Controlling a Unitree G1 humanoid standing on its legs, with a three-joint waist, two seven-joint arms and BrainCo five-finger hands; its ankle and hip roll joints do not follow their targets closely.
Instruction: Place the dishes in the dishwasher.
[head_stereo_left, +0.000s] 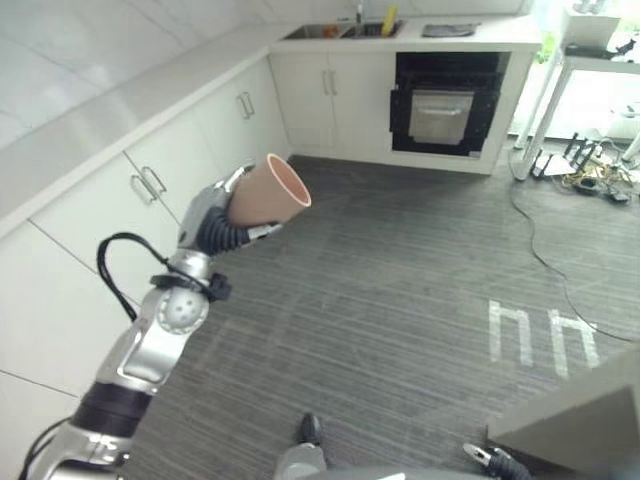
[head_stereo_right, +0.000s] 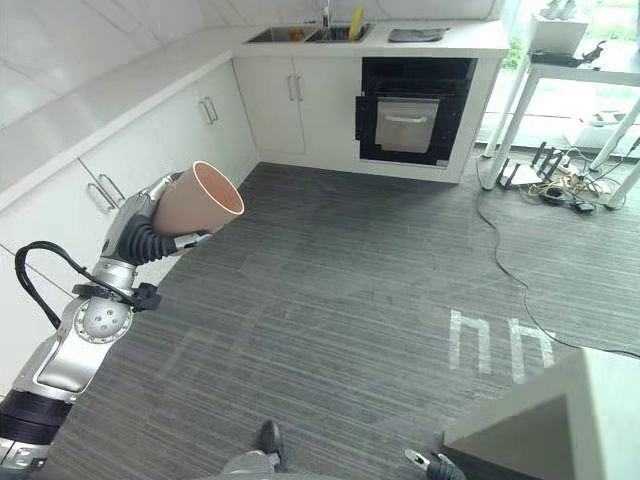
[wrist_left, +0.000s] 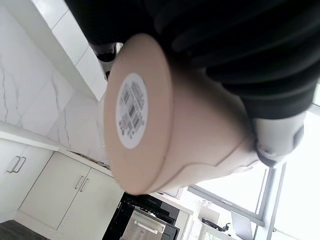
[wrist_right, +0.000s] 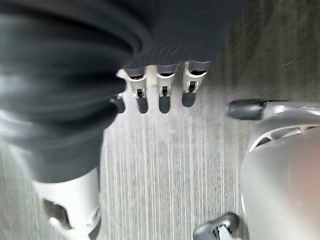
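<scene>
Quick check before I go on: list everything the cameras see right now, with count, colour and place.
cup: one, tan-pink, held up in the left hand, mouth toward the room
oven: one, black with a silver door, built in at the far wall
sink: one, steel, in the far counter
cabinets: white, along the robot's left and the far wall
white table: one, far right, cables on the floor under it
left hand: curled round the cup
right hand: fingers relaxed, above the grey floor
</scene>
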